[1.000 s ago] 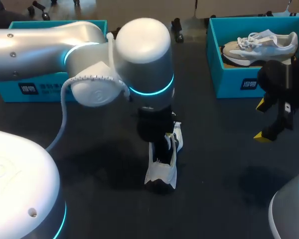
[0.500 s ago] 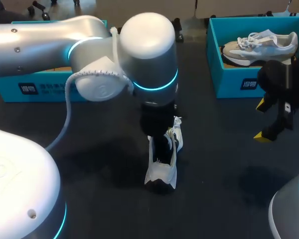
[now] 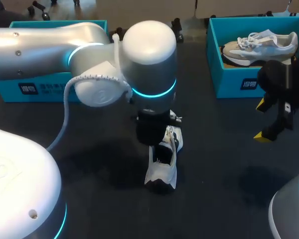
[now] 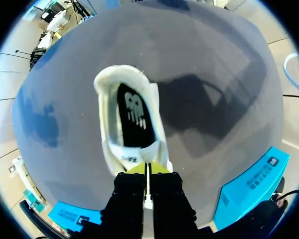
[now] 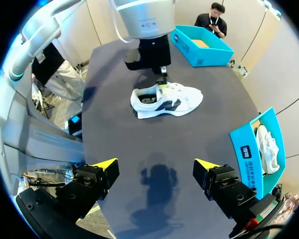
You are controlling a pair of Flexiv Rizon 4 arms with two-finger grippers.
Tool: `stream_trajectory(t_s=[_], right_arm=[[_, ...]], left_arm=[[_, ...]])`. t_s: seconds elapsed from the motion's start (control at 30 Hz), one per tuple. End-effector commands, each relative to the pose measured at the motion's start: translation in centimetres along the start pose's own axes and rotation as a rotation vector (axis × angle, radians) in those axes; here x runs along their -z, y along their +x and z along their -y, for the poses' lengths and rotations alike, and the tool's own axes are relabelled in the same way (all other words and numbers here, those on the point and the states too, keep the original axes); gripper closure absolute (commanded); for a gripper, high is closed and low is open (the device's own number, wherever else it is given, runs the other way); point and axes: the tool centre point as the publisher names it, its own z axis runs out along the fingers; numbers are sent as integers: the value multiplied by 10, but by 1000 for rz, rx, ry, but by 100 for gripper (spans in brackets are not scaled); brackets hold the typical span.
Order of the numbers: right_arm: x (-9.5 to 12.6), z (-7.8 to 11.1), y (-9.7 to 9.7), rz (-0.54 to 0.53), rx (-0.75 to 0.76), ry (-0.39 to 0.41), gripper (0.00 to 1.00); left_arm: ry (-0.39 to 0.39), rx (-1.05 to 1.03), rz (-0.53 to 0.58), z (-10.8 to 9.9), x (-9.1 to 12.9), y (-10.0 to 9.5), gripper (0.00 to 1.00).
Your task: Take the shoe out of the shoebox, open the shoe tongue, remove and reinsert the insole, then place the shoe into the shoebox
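Observation:
A white shoe with black panels stands on the dark table, its heel toward me. In the left wrist view its black insole shows inside the shoe. My left gripper is over the laced part, shut on the white tongue, with a thin white strip between its fingers. From above, the left gripper is plainly visible below its wrist. My right gripper hangs open at the right, well away from the shoe, and nothing lies between its tips.
A teal shoebox at the back right holds a second, grey-white shoe. Another teal shoebox stands at the back left behind my left arm. The dark table is bare between the shoe and the right gripper.
My left gripper's fingers have come together on the tongue, and the arm shifted slightly over the shoe. The shoe and the right arm have stayed put.

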Motion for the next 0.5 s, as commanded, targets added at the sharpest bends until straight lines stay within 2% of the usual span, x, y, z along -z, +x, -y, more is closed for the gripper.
stream_trajectory(t_s=[0.03, 0.2, 0.3, 0.5], right_arm=[[-2, -2, -2, -3, -1, 5, 0], [-2, -2, -2, -3, -1, 5, 0], [-2, -2, -2, -3, -1, 5, 0], [-2, -2, -2, -3, -1, 5, 0]], left_arm=[[-17, 21, -11, 9, -2, 3, 90], [-23, 102, 5, 3, 15, 1, 76], [-20, 143, 12, 1, 18, -1, 74], [21, 229, -1, 7, 7, -6, 73]])
